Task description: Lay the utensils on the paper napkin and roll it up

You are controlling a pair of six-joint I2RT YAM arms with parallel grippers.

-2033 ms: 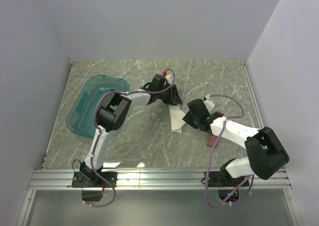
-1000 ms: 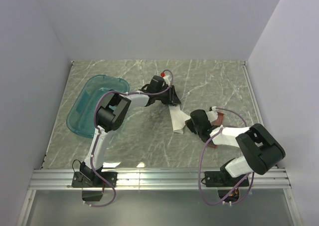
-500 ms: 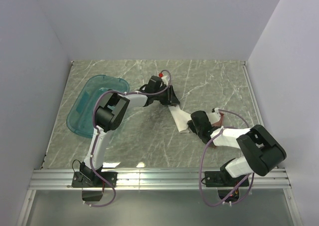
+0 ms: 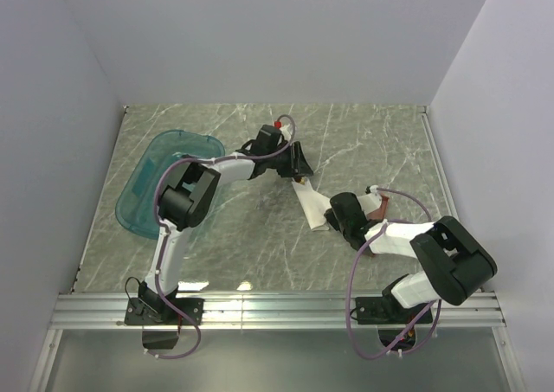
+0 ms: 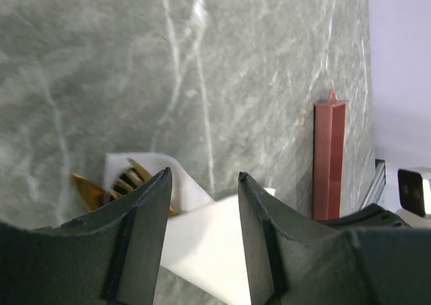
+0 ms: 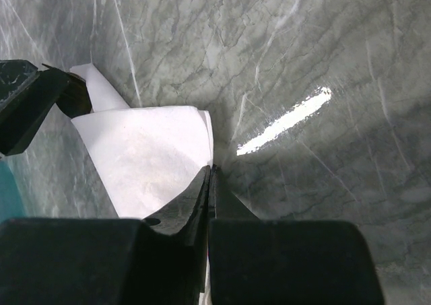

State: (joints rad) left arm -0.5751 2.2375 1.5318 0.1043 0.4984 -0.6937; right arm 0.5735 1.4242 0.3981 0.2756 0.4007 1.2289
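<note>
The paper napkin [image 4: 312, 208] lies as a narrow white bundle slanting across the middle of the table. From its far end poke the utensils [image 5: 131, 180], golden tines and a brownish tip inside the fold. My left gripper [image 5: 204, 177] stands open over that far end, its dark fingers [image 5: 145, 238] astride the napkin [image 5: 202, 244] with gaps on both sides. My right gripper [image 6: 210, 172] is shut at the near end, with the napkin's [image 6: 148, 160] edge running into the jaw line. In the top view the left gripper [image 4: 300, 171] and right gripper [image 4: 332, 221] face each other along the bundle.
A long reddish-brown bar [image 5: 330, 160] lies right of the napkin, partly under the right arm [image 4: 378, 207]. A translucent teal tub [image 4: 151, 184] sits at the left. White walls close in the marble table at the back and both sides.
The left jaws have spread wider and that gripper has shifted slightly toward the back. The right gripper shifted slightly at the napkin's near end and then held still.
</note>
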